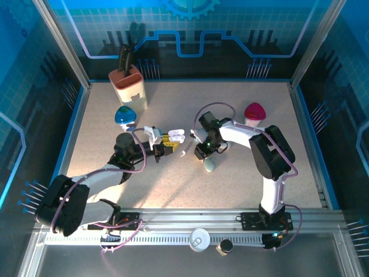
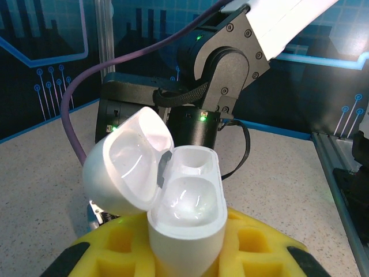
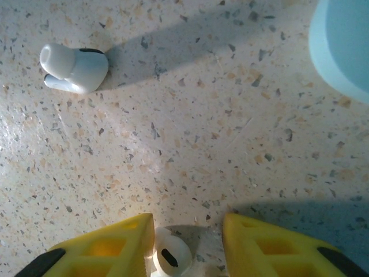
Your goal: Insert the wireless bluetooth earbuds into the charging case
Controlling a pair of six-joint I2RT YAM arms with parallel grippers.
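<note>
My left gripper [image 2: 187,234] is shut on the white charging case [image 2: 187,219], whose hinged lid [image 2: 127,164] stands open, showing empty glossy wells. In the top view this case [image 1: 176,136] sits at the table's middle, at the tip of the left gripper [image 1: 166,145]. My right gripper [image 1: 202,152] hovers just to its right, pointing down at the table. One white earbud [image 3: 171,258] lies between the right gripper's [image 3: 187,231] open yellow fingers, against the left finger [image 3: 115,248] and clear of the right one. A second earbud [image 3: 74,68] lies on the speckled table farther off.
A pale pebble-shaped case [image 1: 210,164] rests beside the right gripper, and its edge [image 3: 343,46] shows in the right wrist view. A blue-green object [image 1: 125,116], a pink one [image 1: 254,113] and a knife block [image 1: 128,83] stand toward the back.
</note>
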